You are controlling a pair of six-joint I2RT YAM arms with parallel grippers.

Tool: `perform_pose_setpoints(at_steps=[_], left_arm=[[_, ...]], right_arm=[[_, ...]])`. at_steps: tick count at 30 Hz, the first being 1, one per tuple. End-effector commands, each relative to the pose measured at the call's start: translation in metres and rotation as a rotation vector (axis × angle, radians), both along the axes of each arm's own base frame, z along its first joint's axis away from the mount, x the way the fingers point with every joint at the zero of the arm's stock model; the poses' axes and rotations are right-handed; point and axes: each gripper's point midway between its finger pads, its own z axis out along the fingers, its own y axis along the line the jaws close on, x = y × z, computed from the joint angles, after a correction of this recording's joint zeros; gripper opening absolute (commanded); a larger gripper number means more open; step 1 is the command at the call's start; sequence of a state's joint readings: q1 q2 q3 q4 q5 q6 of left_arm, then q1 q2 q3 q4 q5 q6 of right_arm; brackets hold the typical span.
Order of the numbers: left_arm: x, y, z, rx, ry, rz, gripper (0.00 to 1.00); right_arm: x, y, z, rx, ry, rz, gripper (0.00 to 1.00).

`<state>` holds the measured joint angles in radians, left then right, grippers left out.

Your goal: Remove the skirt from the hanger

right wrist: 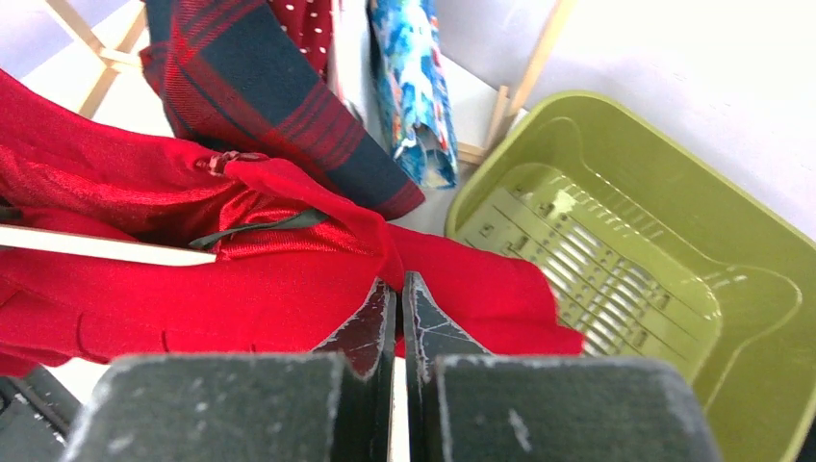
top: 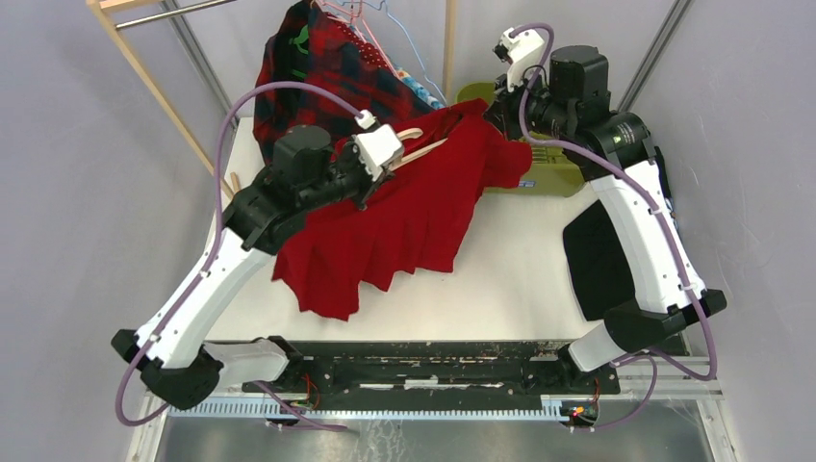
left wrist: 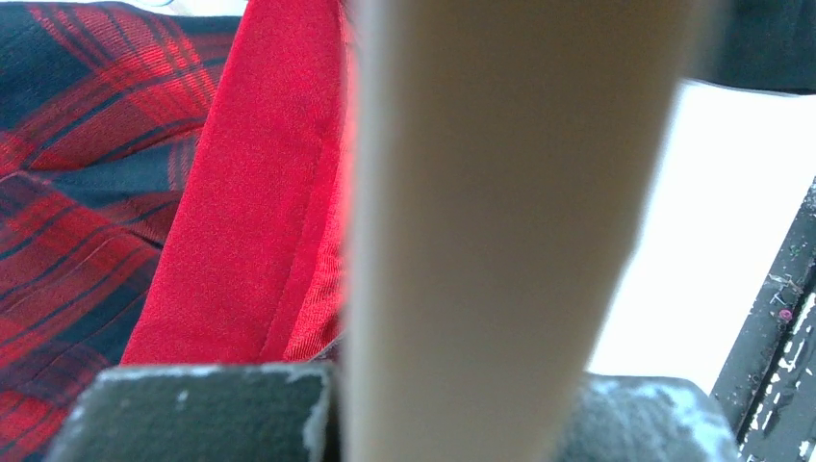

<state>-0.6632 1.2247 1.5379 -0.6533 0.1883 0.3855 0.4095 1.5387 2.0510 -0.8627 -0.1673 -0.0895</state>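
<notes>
Both clamped: left gripper (left wrist: 462, 428) on hanger (left wrist: 500, 212), right gripper (right wrist: 399, 294) pinching skirt (right wrist: 173, 289) edge.

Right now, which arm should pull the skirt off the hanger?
Right. The right arm has its jaws shut at the edge of the red skirt, apparently pinching cloth, beside the green bin. The left arm has its jaws clamped on the wooden hanger, so it anchors.

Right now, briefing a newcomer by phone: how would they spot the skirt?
Held up above the white table, in front of the wooden rack, the skirt spreads out from a wooden hanger. Unlike the plaid garment and blue patterned cloth behind it, it is plain solid red.
</notes>
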Motion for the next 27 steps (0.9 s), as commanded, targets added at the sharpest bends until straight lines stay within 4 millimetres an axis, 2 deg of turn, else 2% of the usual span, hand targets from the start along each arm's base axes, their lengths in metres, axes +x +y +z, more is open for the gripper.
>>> perform_pose_setpoints(at_steps=[1,3,6,11,14,18,22,24,25,27], left_arm=[[-0.014,0.027,0.009,0.03,-0.059,0.031,0.03],[-0.01,0.026,0.009,0.035,-0.064,0.04,0.03],[0.001,0.019,0.008,0.03,-0.073,0.043,0.03],[0.029,0.002,0.006,-0.003,-0.114,0.05,0.03],[0.048,-0.007,0.007,-0.013,-0.123,0.049,0.03],[0.08,-0.017,0.011,-0.055,-0.139,0.055,0.03],[0.102,-0.027,0.018,-0.091,-0.143,0.055,0.03],[0.104,-0.029,0.02,-0.089,-0.14,0.049,0.03],[0.104,-0.028,0.021,-0.089,-0.141,0.048,0.03],[0.1,-0.025,0.022,-0.084,-0.137,0.048,0.03]], right_arm=[[0.019,-0.015,0.037,0.063,-0.116,-0.064,0.01],[0.012,0.007,0.041,0.138,-0.087,0.015,0.01],[-0.001,0.037,0.045,0.152,-0.079,0.11,0.01],[-0.047,0.09,0.068,0.3,-0.035,0.362,0.01],[-0.075,0.115,0.069,0.34,0.028,0.481,0.01],[-0.108,0.135,0.063,0.334,0.095,0.591,0.01],[-0.126,0.142,0.048,0.318,0.162,0.66,0.02],[-0.123,0.138,0.035,0.276,0.171,0.642,0.28],[-0.121,0.134,0.03,0.25,0.156,0.626,0.38],[-0.114,0.125,0.019,0.189,0.127,0.577,0.42]])
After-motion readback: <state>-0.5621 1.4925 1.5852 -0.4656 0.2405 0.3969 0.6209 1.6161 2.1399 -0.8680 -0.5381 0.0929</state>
